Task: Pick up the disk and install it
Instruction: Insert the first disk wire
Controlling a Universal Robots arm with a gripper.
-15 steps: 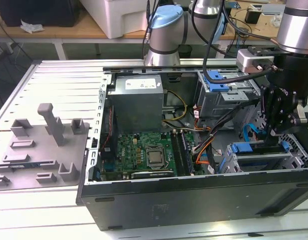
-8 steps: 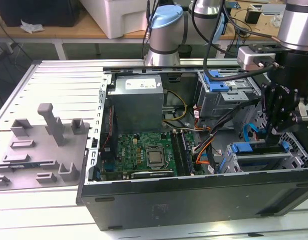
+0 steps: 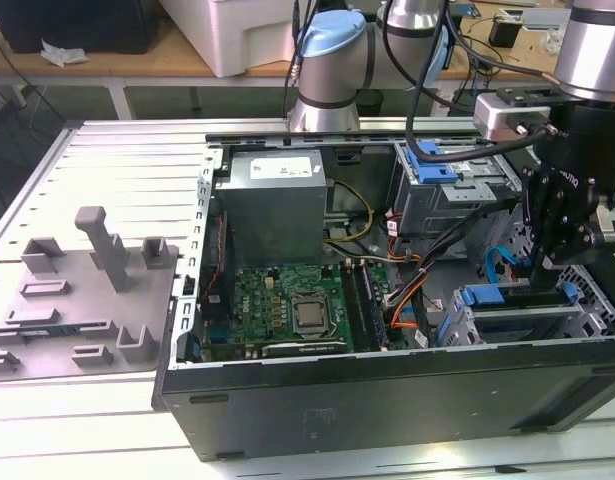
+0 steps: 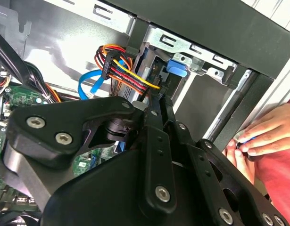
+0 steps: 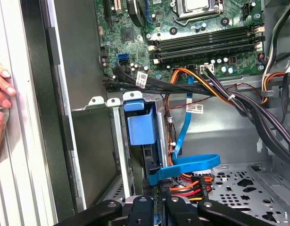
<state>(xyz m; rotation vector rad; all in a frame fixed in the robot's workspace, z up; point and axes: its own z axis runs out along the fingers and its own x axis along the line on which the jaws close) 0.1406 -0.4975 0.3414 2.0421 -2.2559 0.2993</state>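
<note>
The disk (image 3: 517,312) stands on edge inside the drive cage (image 3: 457,325) at the case's corner, on the exterior view's right. Its blue carrier bracket (image 5: 139,127) fills the cage slot in the first wrist view, and its blue tab (image 4: 177,67) shows in the second wrist view. My gripper (image 3: 539,272) hangs straight over that cage. Its fingers (image 5: 145,209) lie close together, and the gripper (image 4: 160,99) tips reach the disk's end. The disk's edge is most likely clamped between them.
A blue flat cable (image 5: 187,165) and red-orange power wires (image 4: 128,70) crowd the cage. The motherboard (image 3: 287,300) and power supply (image 3: 277,195) fill the case. A second drive cage (image 3: 447,185) sits behind. A person's hand (image 4: 269,136) rests at the case's outer wall. A grey fixture plate (image 3: 87,290) lies on the exterior view's left.
</note>
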